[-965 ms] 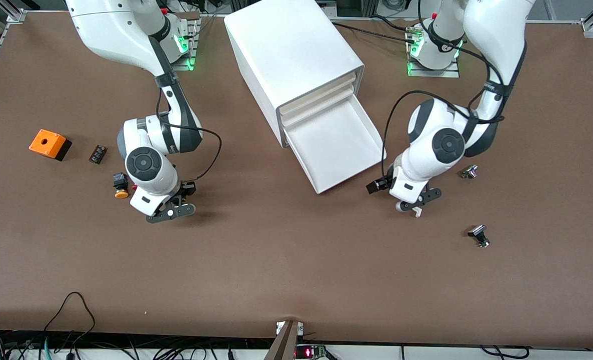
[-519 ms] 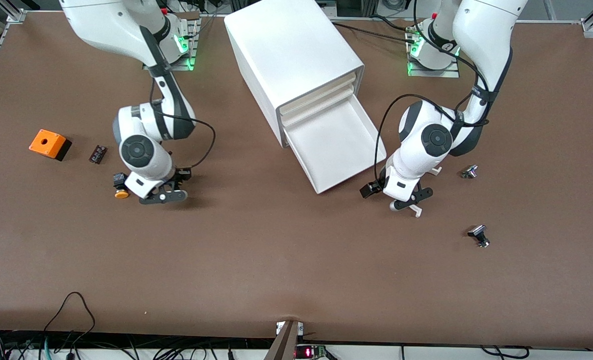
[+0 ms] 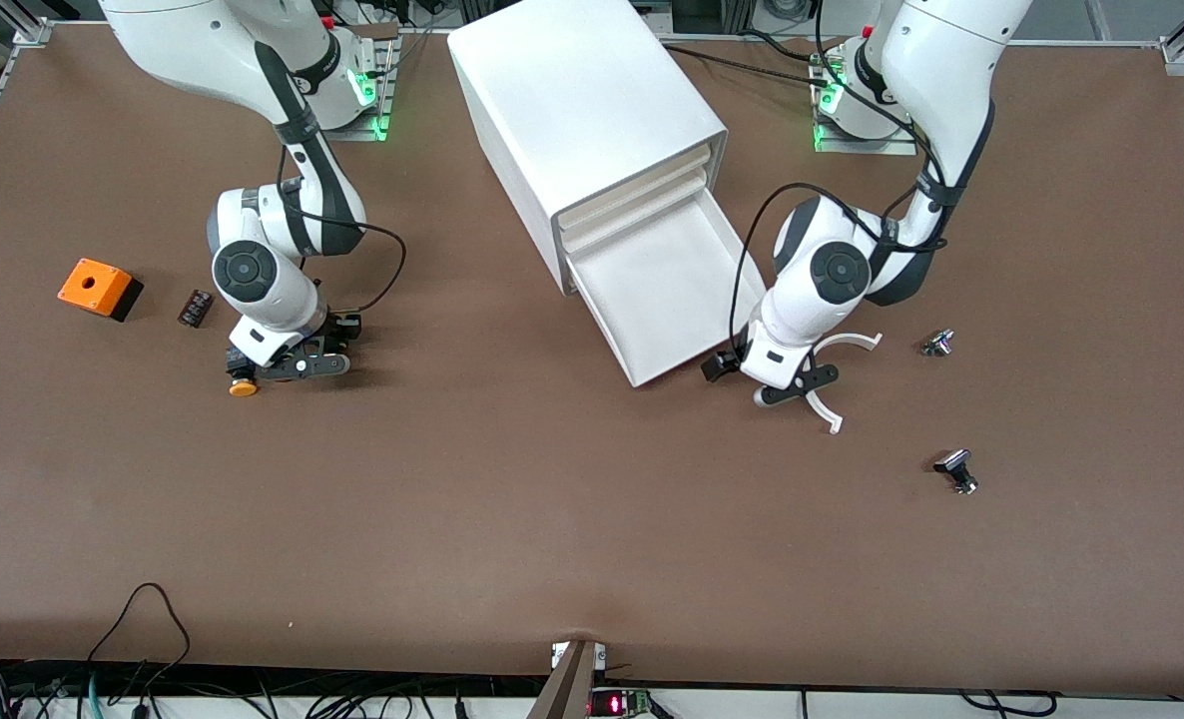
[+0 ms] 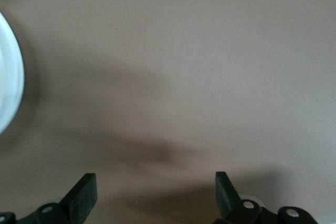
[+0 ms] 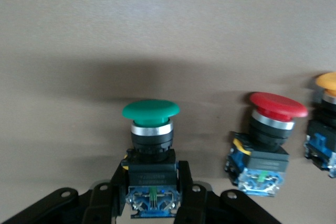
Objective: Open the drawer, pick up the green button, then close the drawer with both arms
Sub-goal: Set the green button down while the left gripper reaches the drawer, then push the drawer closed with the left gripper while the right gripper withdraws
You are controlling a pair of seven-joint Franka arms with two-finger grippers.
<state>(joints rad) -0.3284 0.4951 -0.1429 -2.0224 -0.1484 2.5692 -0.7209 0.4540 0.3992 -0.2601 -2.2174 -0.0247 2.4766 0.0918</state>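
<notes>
While the green button (image 5: 151, 129) is pinched by the right gripper (image 5: 151, 192), the red-capped one (image 5: 270, 135) just beside could be knocked; the left gripper (image 3: 820, 371) stands spread beside the open drawer (image 3: 697, 340).

From the front, the right arm's wrist hides the green button (image 5: 150, 110); only the yellow-capped one (image 3: 243, 386) peeks out at its seven o'clock
</notes>
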